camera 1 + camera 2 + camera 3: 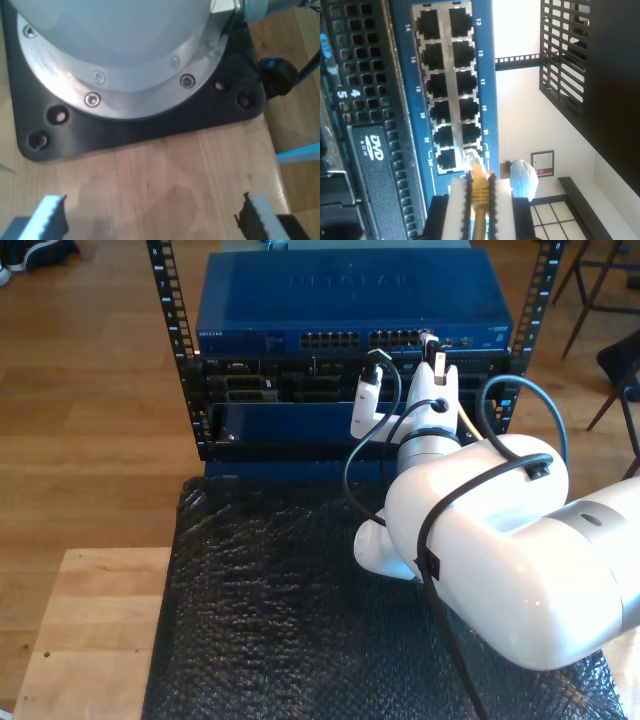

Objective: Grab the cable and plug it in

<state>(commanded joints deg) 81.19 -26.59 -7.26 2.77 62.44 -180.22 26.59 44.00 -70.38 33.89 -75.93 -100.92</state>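
Currently: our second gripper (479, 192) clamped on cable (480, 222), grab done. Clear plug (474, 161) at last port of blue switch (485, 75), insertion depth unclear; seating left. Our first gripper (152, 212) wide open, empty, over wooden tabletop (160, 175) beside black base plate (150, 127).

Wooden table (90, 630) under black bubble wrap (270, 610).

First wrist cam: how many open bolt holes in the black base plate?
4. Hole one and hole two at one corner of the black base plate; hole three and hole four at the next corner. The arm base may hide more.
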